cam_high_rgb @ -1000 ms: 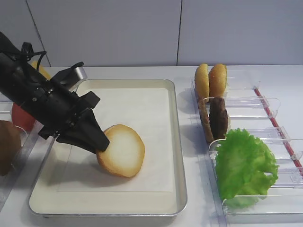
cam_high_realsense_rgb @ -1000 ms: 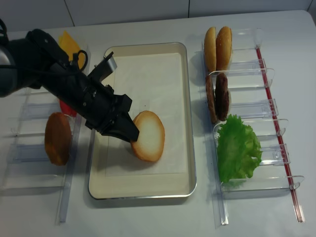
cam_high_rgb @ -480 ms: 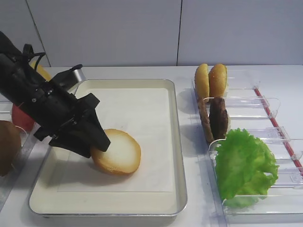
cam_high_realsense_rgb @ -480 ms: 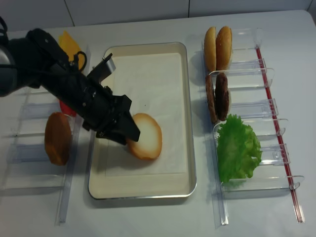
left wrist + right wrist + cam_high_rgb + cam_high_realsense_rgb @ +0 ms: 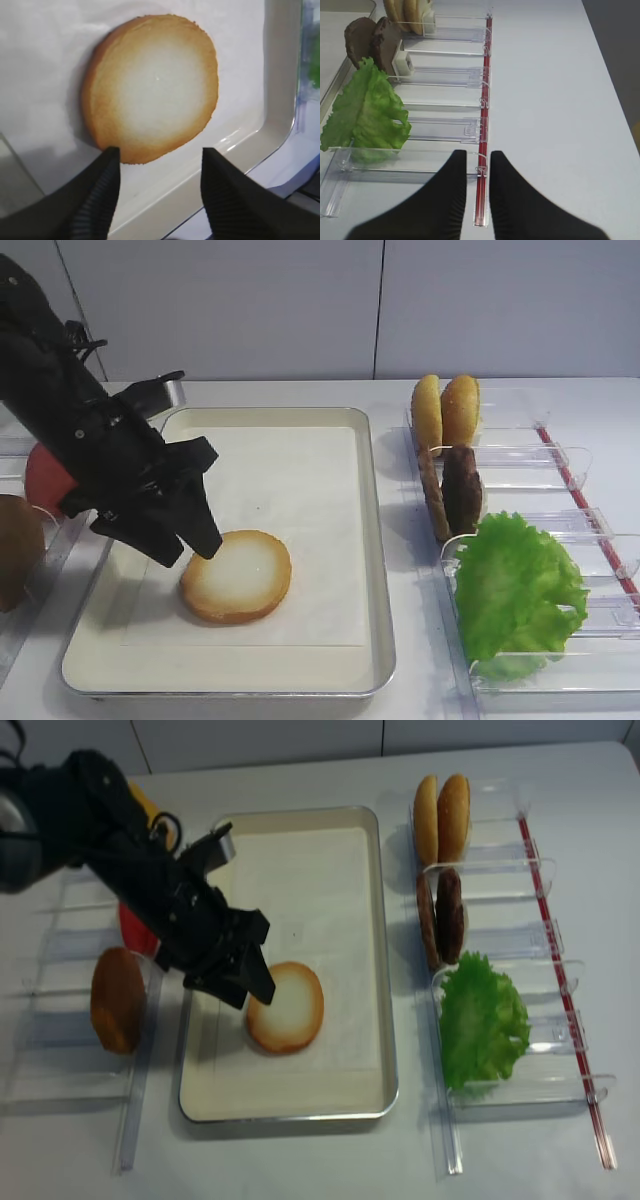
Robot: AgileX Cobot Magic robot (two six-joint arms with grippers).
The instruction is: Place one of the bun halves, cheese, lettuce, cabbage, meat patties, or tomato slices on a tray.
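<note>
Resting flat, cut face up, on the paper liner of the tray (image 5: 372,570), the bun half (image 5: 236,576) lies released just below and right of the left gripper (image 5: 190,545), whose fingers (image 5: 97,200) stand spread, clear of its rim.

cheese (image 5: 143,802) mostly hidden behind left arm; tomato slices (image 5: 47,480) partly blocked; brown bun piece (image 5: 18,550) cut by frame edge.
</note>
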